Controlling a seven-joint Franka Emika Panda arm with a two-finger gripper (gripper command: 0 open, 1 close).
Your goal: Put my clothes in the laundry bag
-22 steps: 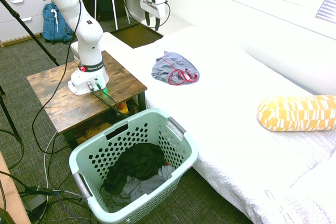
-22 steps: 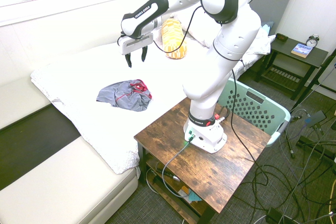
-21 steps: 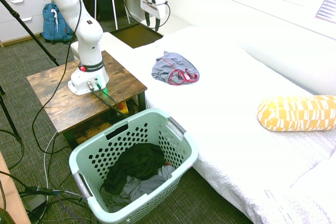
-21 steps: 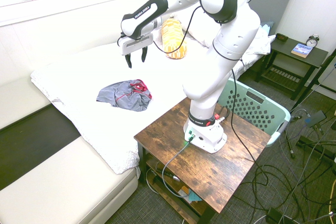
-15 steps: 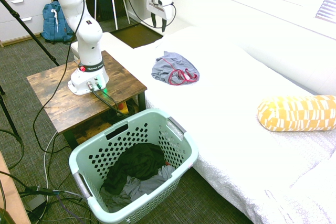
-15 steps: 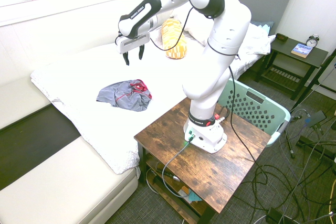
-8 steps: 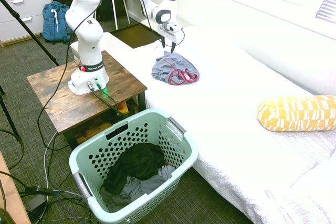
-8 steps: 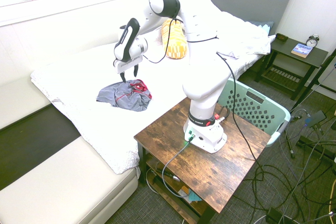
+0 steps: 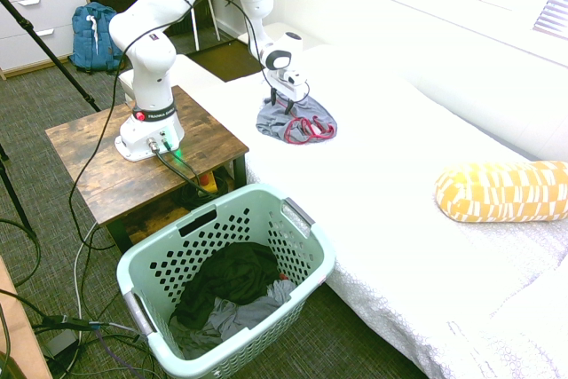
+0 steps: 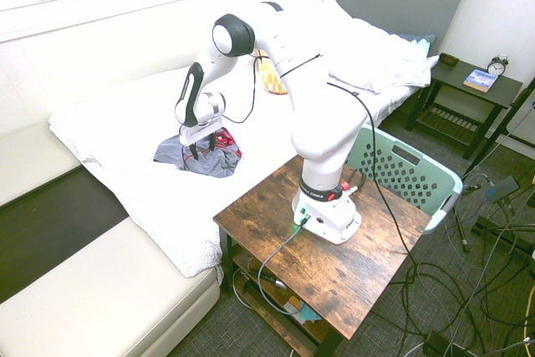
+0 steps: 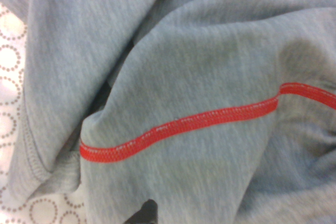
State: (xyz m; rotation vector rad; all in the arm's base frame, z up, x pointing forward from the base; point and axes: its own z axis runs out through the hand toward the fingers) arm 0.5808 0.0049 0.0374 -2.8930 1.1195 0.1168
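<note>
My clothes [image 9: 304, 121], a small crumpled grey garment with red trim and a red drawstring, lie on the white bed near its foot end. My gripper [image 9: 283, 105] stands upright with its fingertips down on the garment, open, one finger on each side of a fold [image 10: 203, 150]. The wrist view is filled with the clothes [image 11: 184, 87], grey fabric crossed by a red seam. The laundry bag [image 9: 222, 239], a mint-green perforated basket, stands on the floor between the wooden table and the bed [image 10: 411, 175].
A black garment and a plain grey cloth [image 9: 232, 283] lie inside the basket. A yellow patterned pillow [image 9: 501, 191] rests further up the bed [image 9: 399, 166]. The wooden table [image 9: 93, 175] bears the arm's base. A nightstand [image 10: 468, 83] stands beside the bed's head.
The arm has swung down from high above the bed's foot end onto the grey garment. The gripper stayed open, and the garment has not moved.
</note>
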